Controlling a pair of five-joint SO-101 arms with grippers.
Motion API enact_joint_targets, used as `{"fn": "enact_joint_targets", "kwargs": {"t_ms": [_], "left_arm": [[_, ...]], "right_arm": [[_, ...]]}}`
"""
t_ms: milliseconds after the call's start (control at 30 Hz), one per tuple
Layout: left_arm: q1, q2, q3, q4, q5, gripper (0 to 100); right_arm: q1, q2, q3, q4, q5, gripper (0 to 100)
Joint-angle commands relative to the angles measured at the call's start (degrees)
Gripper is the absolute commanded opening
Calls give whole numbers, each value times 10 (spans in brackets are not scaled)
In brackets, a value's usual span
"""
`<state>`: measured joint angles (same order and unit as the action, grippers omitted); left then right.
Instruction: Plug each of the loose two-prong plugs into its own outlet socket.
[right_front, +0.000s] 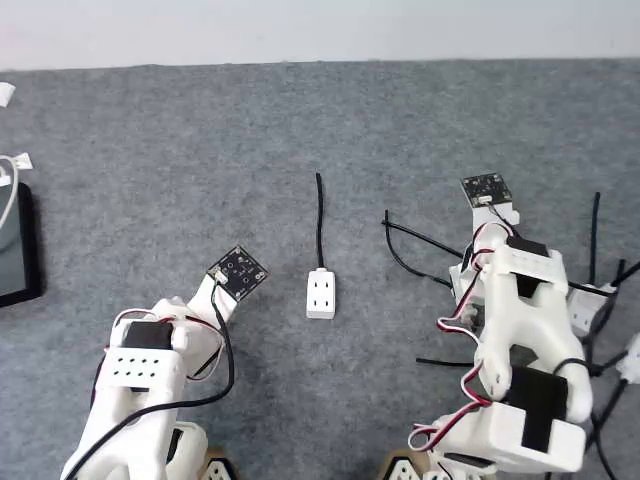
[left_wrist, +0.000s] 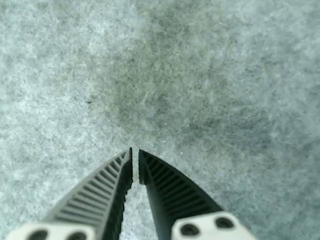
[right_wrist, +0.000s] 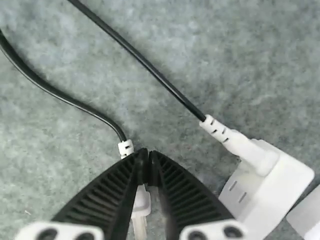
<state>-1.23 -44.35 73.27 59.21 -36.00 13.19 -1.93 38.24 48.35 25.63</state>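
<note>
**Both Hands Closed, Plug Loose by the Right Arm**

The outlet strip (right_front: 320, 293) is a small white plastic block with rounded corners and dark slots in its upper face. It lies flat at the middle of the surface (right_front: 150, 150), between the two arms, and its thin black cord (right_front: 319, 215) runs straight away from it. The surface is grey, matted and fuzzy like felt.

A loose plug lies over by the right arm, well apart from the strip. The slim plug (right_wrist: 126, 148) has a ribbed white collar where its glossy black cord enters. Its white body shows through the slit behind the tips of the right hand (right_wrist: 145, 156). That hand's ridged black fingers meet at the tips, and the plug appears to lie under them rather than in their grip. Just beside it is an outlet socket (right_wrist: 265, 175), blocky and smooth, holding a plug with a tapered ribbed neck and its own black cord.

The left hand (left_wrist: 135, 156) is pressed closed, holding nothing, over bare felt.
</note>
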Motion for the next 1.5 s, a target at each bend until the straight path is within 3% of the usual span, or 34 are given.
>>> {"fn": "enact_joint_targets", "kwargs": {"t_ms": [0,700,1467], "left_arm": [[-1,-7,-7,-10,-3,13],[-3,-7,-7,-10,-3,13],[-25,-7,-12,-11,-3,13]], "right_arm": [[-29,-4,-8,15,29,9],[-173,1,-4,46,113,9],[-269,-4,-2,29,80,9]]}}
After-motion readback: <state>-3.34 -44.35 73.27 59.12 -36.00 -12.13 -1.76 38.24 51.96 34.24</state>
